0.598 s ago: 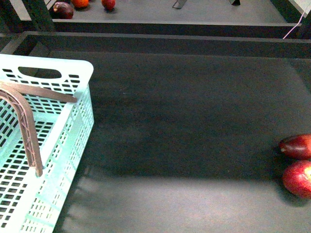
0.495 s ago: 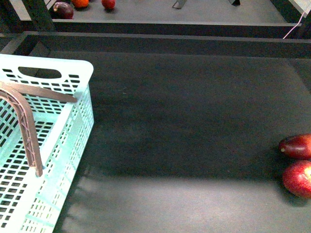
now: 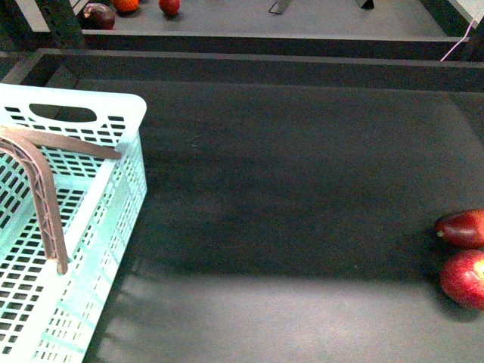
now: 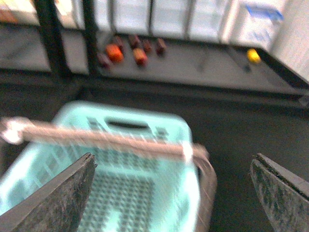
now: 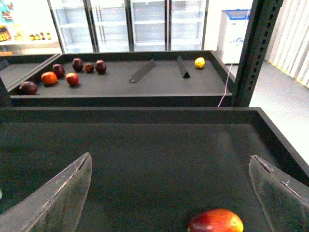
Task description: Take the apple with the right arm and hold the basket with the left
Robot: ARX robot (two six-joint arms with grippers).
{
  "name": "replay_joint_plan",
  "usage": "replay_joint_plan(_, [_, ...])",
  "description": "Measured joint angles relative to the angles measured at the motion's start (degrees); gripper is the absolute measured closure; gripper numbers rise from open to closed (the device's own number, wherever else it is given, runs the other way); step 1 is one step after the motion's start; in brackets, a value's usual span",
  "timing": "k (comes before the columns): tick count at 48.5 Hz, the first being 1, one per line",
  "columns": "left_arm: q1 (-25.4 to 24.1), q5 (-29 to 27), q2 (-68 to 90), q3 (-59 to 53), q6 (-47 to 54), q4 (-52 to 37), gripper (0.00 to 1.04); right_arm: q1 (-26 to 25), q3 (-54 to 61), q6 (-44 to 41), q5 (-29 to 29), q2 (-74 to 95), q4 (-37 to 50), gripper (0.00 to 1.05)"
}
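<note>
The pale mint basket stands at the table's left, its brown latticed handle arched over it. The red apple lies at the far right edge, just in front of a darker maroon fruit. Neither arm shows in the front view. In the blurred left wrist view my left gripper is open and empty above the basket, near its handle. My right gripper is open and empty. A red fruit with a yellowish patch, apparently the apple, lies below it, cut by the frame edge.
A raised black rim bounds the table's far side. A shelf beyond it holds several fruits, a yellow fruit and two dividers. A black post stands at the table's far right corner.
Almost nothing differs in the front view. The basket's handle has shifted very slightly; the fruits lie as before.
</note>
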State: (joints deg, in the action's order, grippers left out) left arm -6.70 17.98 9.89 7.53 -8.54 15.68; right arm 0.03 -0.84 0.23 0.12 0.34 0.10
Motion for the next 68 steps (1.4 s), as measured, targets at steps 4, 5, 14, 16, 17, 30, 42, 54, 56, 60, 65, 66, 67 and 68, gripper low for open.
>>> replay_joint_plan(4, [-5.9,10.1,7.8,3.2,-7.8,5.7,0.07,0.0,0.0,0.0,-0.1,0.0,0.0,0.09])
replay_joint_plan(5, [-7.3,12.1,9.1,3.7,-9.1,5.8,0.07,0.0,0.0,0.0,-0.2,0.0,0.0,0.09])
replay_joint_plan(14, [-18.6,21.0,21.1,7.5,-21.3,1.2,0.07,0.0,0.0,0.0,-0.1,0.0,0.0,0.09])
replay_joint_plan(16, [-20.2,20.7,25.2,7.8,-23.8,-1.2,0.07,0.0,0.0,0.0,-0.1,0.0,0.0,0.09])
replay_joint_plan(17, [-20.5,20.4,26.8,7.9,-25.1,-2.4,0.07,0.0,0.0,0.0,-0.1,0.0,0.0,0.09])
replay_joint_plan(30, [-15.8,12.5,49.2,10.6,-39.5,-20.7,0.07,0.0,0.0,0.0,-0.1,0.0,0.0,0.09])
replay_joint_plan(42, [-8.0,3.8,66.2,17.3,-50.8,-31.4,0.07,0.0,0.0,0.0,-0.1,0.0,0.0,0.09])
replay_joint_plan(54, [-5.4,-1.0,75.4,21.8,-52.9,-34.4,0.07,0.0,0.0,0.0,-0.1,0.0,0.0,0.09])
replay_joint_plan(56, [-5.4,-1.6,76.4,22.3,-53.1,-34.6,0.07,0.0,0.0,0.0,-0.1,0.0,0.0,0.09])
replay_joint_plan(60, [-5.3,-2.2,78.4,23.4,-53.7,-34.9,0.07,0.0,0.0,0.0,-0.1,0.0,0.0,0.09])
replay_joint_plan(65, [-5.2,-3.0,80.0,24.0,-54.6,-34.9,0.07,0.0,0.0,0.0,-0.1,0.0,0.0,0.09])
replay_joint_plan(66, [-5.1,-3.0,80.1,24.0,-54.6,-34.9,0.07,0.0,0.0,0.0,-0.1,0.0,0.0,0.09])
replay_joint_plan(67, [-5.1,-3.0,80.2,24.1,-54.7,-34.9,0.07,0.0,0.0,0.0,-0.1,0.0,0.0,0.09])
replay_joint_plan(68, [-5.0,-3.1,80.3,24.1,-54.9,-34.9,0.07,0.0,0.0,0.0,-0.1,0.0,0.0,0.09])
